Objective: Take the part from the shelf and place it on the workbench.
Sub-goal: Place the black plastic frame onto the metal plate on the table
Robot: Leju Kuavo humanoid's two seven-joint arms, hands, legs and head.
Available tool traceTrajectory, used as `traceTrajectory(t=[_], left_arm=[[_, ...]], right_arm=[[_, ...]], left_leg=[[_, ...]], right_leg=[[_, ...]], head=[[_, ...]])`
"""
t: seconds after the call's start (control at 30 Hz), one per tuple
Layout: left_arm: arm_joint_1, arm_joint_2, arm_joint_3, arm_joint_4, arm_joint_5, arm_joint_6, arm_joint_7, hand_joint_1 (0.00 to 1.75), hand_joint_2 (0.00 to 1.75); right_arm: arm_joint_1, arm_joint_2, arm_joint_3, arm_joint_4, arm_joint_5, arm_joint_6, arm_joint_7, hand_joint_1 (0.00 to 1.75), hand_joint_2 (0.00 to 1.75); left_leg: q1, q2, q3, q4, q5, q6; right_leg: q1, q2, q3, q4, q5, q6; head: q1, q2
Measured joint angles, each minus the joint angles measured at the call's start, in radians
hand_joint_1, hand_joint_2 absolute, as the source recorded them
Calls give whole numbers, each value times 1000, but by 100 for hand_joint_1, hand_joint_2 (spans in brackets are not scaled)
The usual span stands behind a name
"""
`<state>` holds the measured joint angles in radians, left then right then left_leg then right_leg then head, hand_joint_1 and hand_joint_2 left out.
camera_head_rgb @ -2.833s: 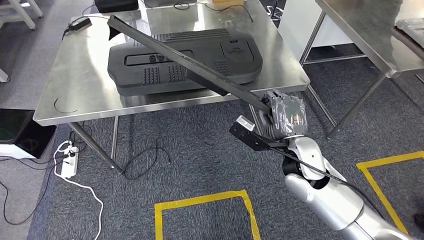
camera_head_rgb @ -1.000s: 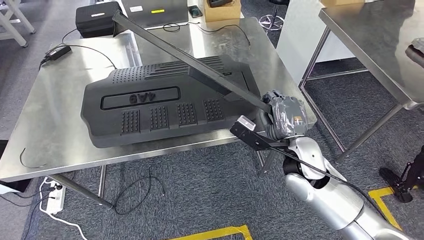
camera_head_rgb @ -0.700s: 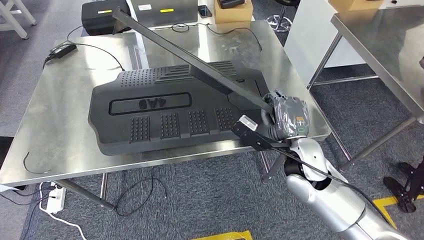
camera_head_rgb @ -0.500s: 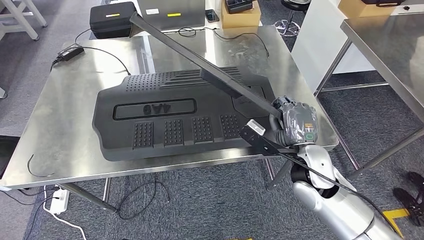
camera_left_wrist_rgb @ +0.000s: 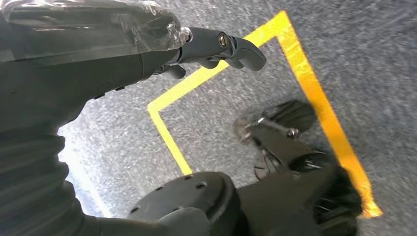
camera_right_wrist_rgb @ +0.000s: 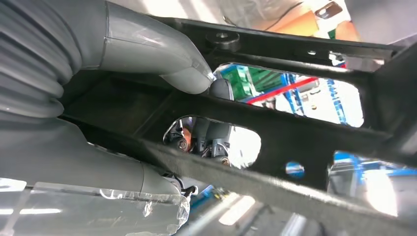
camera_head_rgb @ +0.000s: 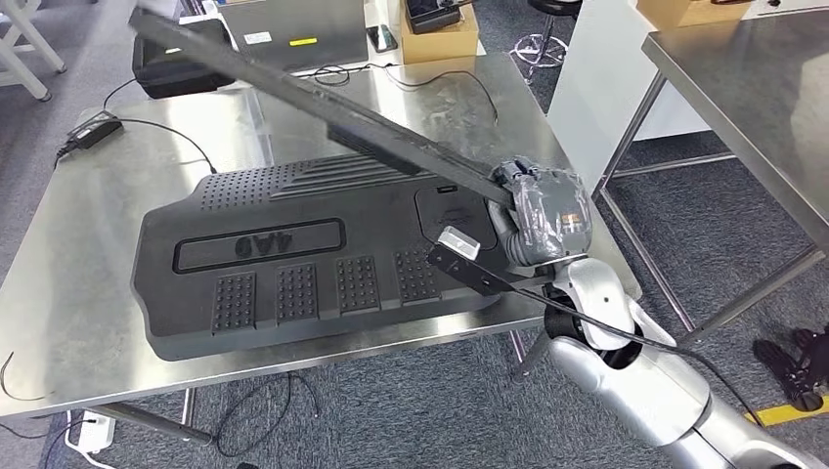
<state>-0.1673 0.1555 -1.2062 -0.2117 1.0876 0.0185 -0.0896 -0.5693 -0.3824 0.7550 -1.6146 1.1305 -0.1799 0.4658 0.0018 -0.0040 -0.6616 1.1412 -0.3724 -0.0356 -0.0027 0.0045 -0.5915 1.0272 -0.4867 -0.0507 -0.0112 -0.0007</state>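
While held above the workbench, part: a long black bar, tilted, running from the right hand up toward the far left.
Right hand: clamped on bar's near end.
Left hand: fingers apart, holding nothing.

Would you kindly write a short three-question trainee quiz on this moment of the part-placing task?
1. True or false: the right hand grips the long black part.
2. Which lies flat on the workbench? A) yellow box B) large black panel C) blue bin
3. Fill in: the part's far end is held ___ the workbench, not resting on it.

Key: 1 true; 2 B; 3 above.
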Motion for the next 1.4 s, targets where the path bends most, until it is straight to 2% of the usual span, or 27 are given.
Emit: traceTrajectory(t=[0.07, 0.13, 0.23, 0.5, 0.73, 0.9, 1.03, 1.4], left_arm=[[-1, 1, 0, 0, -3, 0, 0, 0, 175], [-3, 1, 0, 0, -6, 0, 1, 0, 175], [-3, 1, 0, 0, -8, -4, 1, 0, 175], [-4, 1, 0, 0, -9, -8, -19, 0, 175], [-9, 1, 0, 0, -19, -38, -42, 0, 175], [-23, 1, 0, 0, -28, -42, -42, 0, 175], [-33, 1, 0, 0, -30, -46, -42, 0, 175], [-37, 3, 0, 0, -39, -54, -38, 0, 175]], right_arm=[[-15, 3, 19, 0, 12, 31, -10, 175, 175], [-25, 9, 41, 0, 34, 56, -19, 175, 175], [-47, 20, 77, 0, 86, 81, -30, 175, 175], [-113, 48, 164, 3, 173, 148, -53, 175, 175], [-181, 87, 248, 56, 162, 224, -88, 175, 175], [-245, 138, 291, 171, 98, 210, -70, 175, 175], [-309, 182, 315, 294, 46, 155, -61, 175, 175], [-431, 275, 335, 588, -43, 93, -26, 175, 175]], left_leg=[[-7, 0, 23, -97, 48, 13], [-8, -1, 30, -117, 51, 13], [-8, -6, 33, -117, 59, 8], [-8, -7, 33, -117, 54, 16], [-8, -7, 33, -117, 55, 19], [-6, -7, 34, -117, 56, 19], [-5, -7, 34, -117, 57, 19], [-2, -7, 34, -117, 57, 18]], right_leg=[[2, 1, 5, 1, -7, 5], [6, 1, 2, 4, -15, 6], [6, 0, 2, 5, -19, 2], [6, 0, 9, -9, -18, 11], [5, -1, 10, -10, -17, 15], [6, -2, 10, -10, -16, 16], [6, -2, 10, -9, -16, 16], [7, -2, 10, -9, -16, 16]], head=[[-2, 0], [-1, 0], [9, 0], [26, 0], [32, 0], [32, 0], [32, 0], [35, 0]])
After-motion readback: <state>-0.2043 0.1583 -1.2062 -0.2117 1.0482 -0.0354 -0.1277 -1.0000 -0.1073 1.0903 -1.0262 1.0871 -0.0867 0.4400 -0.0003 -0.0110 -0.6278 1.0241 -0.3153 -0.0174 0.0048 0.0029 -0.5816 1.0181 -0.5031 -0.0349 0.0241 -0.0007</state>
